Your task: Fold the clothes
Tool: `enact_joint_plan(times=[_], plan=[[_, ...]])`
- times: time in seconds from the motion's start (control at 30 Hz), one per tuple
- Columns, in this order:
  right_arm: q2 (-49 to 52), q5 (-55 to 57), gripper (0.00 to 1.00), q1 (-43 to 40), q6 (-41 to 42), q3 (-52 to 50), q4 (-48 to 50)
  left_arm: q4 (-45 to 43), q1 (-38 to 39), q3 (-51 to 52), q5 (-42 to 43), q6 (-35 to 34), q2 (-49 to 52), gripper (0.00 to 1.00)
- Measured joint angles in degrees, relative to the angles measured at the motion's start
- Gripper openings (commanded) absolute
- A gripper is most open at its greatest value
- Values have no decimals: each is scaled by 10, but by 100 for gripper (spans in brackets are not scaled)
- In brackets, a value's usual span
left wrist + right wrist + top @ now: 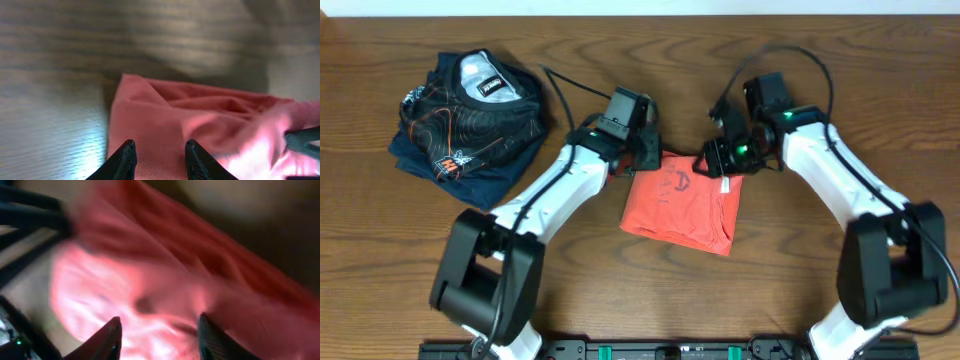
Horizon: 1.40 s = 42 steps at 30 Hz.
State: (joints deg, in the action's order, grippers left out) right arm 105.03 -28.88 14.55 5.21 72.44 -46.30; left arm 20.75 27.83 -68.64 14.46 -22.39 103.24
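Brown wooden table (400, 250) spreads beneath. My left pincer (161, 158) and right pincer (160, 335) both hang half apart, clamping nothing I can see, at the far edge of the folded red shirt (682, 210). I'd pinch both far corners evenly and move them as one, keeping the fold square. Navy garment (470, 110) lies well left of the shirt.

Dark navy garment (470, 115), orange contour-line print, crumpled in a loose heap, collar turned toward twelve o'clock, pale grey inner lining showing. Located at ten o'clock in the overhead view. Lying on brown wood-grain table (380, 280), grain running nine to three o'clock.
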Motion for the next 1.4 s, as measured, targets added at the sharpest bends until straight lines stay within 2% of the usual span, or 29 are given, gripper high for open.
enact_joint_plan(times=[0.17, 0.4, 0.73, 0.87, 0.97, 1.03, 1.17, 1.4], plan=[[45, 66, 44, 0, 18, -2, -65, 7, 16, 0, 6, 0, 25, 35], [55, 125, 45, 0, 22, -2, -64, 3, 26, -4, 6, 2, 76, 34], [55, 232, 49, 0, 43, -2, -62, 40, 29, -29, -14, 2, 89, 36], [55, 240, 49, 0, 45, -2, -57, 50, 28, -30, -17, 2, 85, 47], [55, 243, 49, 0, 45, -2, -57, 59, 21, -21, -24, 5, 71, 77], [55, 248, 50, 0, 46, -2, -57, 66, 9, -9, -29, 1, 54, 86], [55, 258, 50, 0, 47, -2, -57, 64, -18, -6, -42, 4, 30, 91], [55, 264, 50, -1, 47, -2, -57, 56, -33, -5, -23, 4, 39, 91]])
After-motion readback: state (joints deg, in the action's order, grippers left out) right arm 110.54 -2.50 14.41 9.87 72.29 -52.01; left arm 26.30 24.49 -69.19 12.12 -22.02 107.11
